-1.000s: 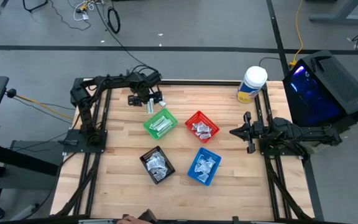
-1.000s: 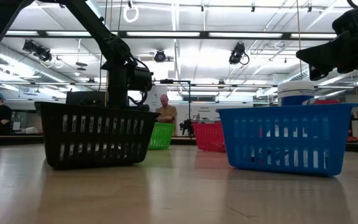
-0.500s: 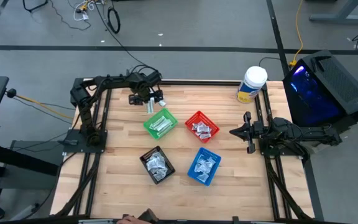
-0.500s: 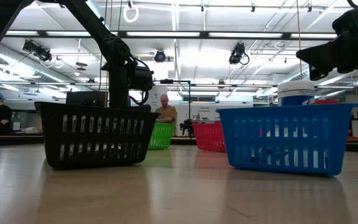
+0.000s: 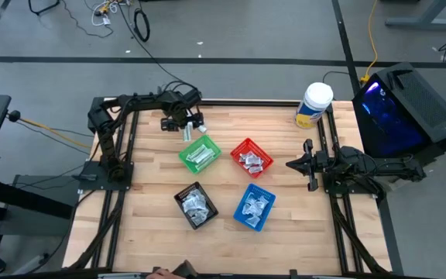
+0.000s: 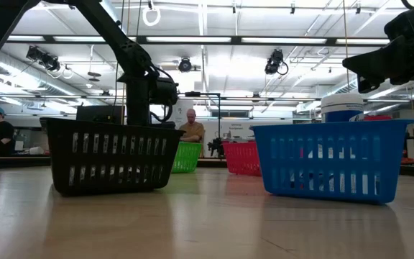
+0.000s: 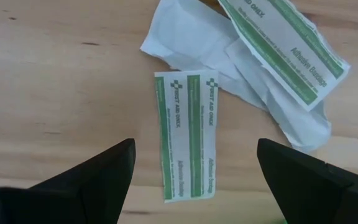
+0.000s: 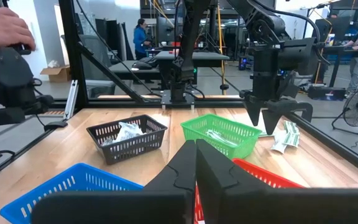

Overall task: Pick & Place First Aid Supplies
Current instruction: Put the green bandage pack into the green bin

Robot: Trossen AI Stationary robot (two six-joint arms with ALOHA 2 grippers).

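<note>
Several first aid supplies, narrow white-and-green strips (image 7: pixel 188 134), lie flat and partly overlapping on the wood at the table's far left, beside the green basket (image 5: pixel 200 153). My left gripper (image 7: pixel 194 149) hangs open above them, pointing down, with one finger on either side of the nearest strip and touching nothing. It also shows in the high view (image 5: pixel 183 124) and in the right wrist view (image 8: pixel 271 121). More packets fill the green, red (image 5: pixel 252 157), black (image 5: pixel 196 205) and blue (image 5: pixel 254 207) baskets. My right gripper (image 5: pixel 291 164) waits shut and level at the table's right edge.
A white-lidded, yellow-labelled tub (image 5: pixel 314 105) stands at the far right corner. The four baskets cluster in the table's middle. In the low view the black basket (image 6: pixel 110 155) hides the left gripper's fingers. A person's hand (image 8: pixel 5 31) shows beyond the table's near edge.
</note>
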